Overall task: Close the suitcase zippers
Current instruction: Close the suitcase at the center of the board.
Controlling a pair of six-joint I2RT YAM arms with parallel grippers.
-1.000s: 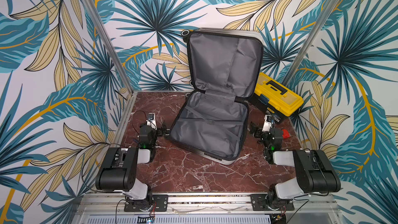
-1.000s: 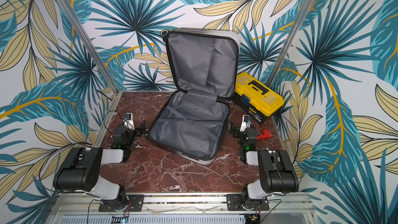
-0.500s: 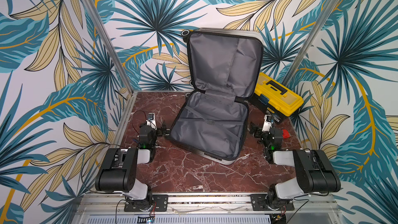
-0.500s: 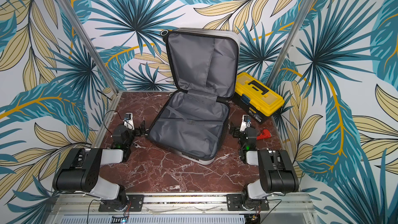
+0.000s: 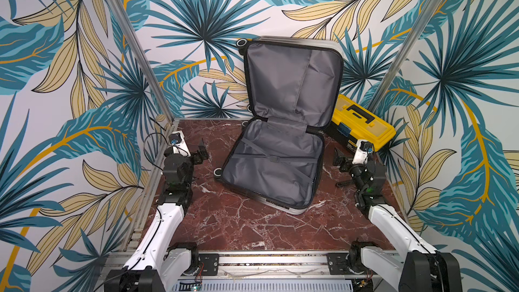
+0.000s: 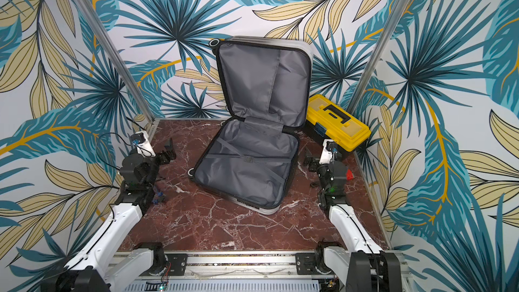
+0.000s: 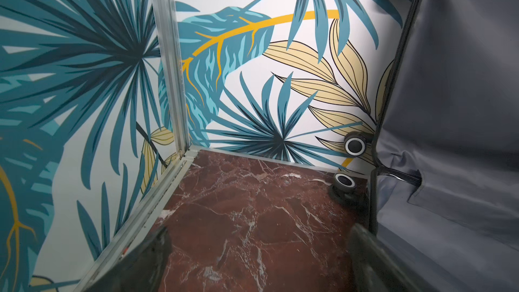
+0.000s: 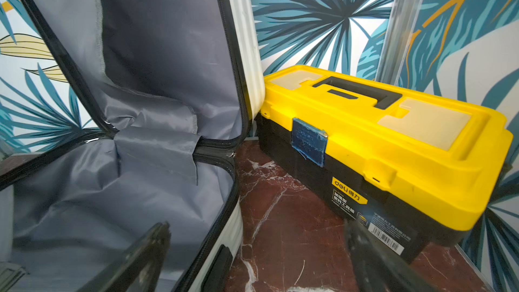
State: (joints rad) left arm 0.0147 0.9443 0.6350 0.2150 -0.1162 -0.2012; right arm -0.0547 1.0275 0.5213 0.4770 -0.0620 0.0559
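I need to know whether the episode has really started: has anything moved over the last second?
Yes, both arms have moved out of their folded pose. The suitcase lies open with its lid upright. The left gripper and right gripper sit open on either side of it, holding nothing.

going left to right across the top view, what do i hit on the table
black left end effector → open hard-shell suitcase with grey fabric lining → yellow-and-black plastic toolbox; right end effector overlaps the toolbox, so left out
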